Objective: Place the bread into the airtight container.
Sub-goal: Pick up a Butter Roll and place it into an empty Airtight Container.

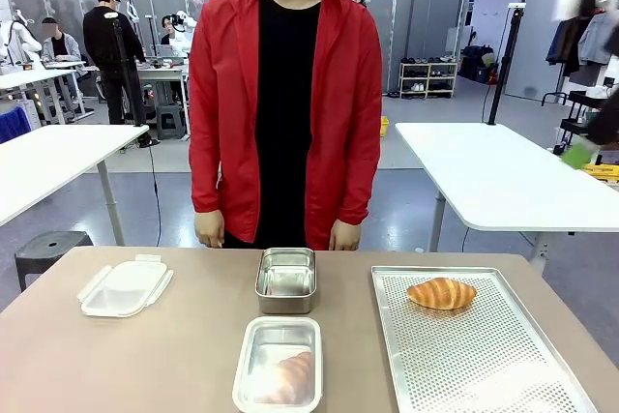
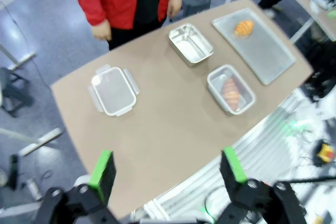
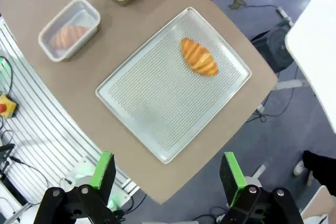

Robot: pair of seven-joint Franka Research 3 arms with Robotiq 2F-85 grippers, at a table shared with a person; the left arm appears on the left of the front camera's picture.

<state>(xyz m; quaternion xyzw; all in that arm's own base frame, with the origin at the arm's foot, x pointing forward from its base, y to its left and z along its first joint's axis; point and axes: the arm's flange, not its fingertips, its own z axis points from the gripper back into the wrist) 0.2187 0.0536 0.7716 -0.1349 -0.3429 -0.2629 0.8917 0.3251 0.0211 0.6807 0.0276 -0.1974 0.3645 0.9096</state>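
A golden croissant-shaped bread lies at the far end of a perforated metal tray on the right of the table. Near the front edge stands a clear airtight container without its lid, with another bread inside. Its clear lid with side clasps lies at the left. High above the table, my left gripper hangs open and holds nothing; below it are the lid and the container. Likewise open and high, my right gripper looks down on the tray and its bread.
An empty metal tin stands mid-table, just beyond the clear container. A person in a red jacket stands at the far edge with both hands hanging down. The brown tabletop is bare at front left.
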